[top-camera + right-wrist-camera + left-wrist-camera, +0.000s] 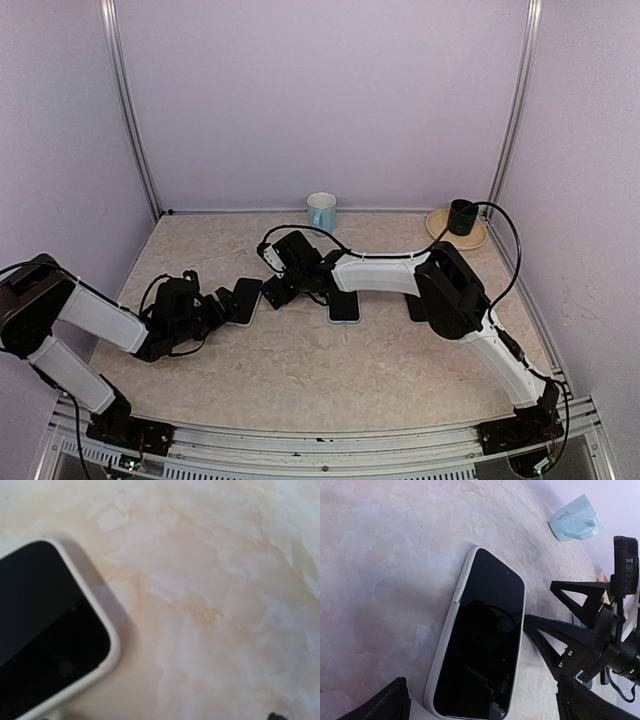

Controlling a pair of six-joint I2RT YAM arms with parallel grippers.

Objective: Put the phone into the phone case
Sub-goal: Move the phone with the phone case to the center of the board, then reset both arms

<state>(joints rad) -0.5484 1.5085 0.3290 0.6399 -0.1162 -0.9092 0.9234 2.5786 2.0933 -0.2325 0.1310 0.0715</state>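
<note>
A black-screened phone point(482, 640) lies flat on the marbled table inside a white case point(451, 630), whose rim shows all round it. It also shows in the top view point(246, 300) and the right wrist view point(40, 630). My left gripper point(220, 306) is open; its fingers point(385, 705) straddle the phone's near end without touching it. My right gripper point(276, 291) is at the phone's far right side. In the left wrist view it point(540, 602) is open, one finger tip at the case's right edge. The right wrist view barely shows its own fingers.
A second dark phone point(345, 306) lies under my right arm. A light-blue mug point(321, 211) stands at the back centre, also in the left wrist view point(572, 520). A dark cup point(461, 216) sits on a tan plate point(438, 231) at the back right.
</note>
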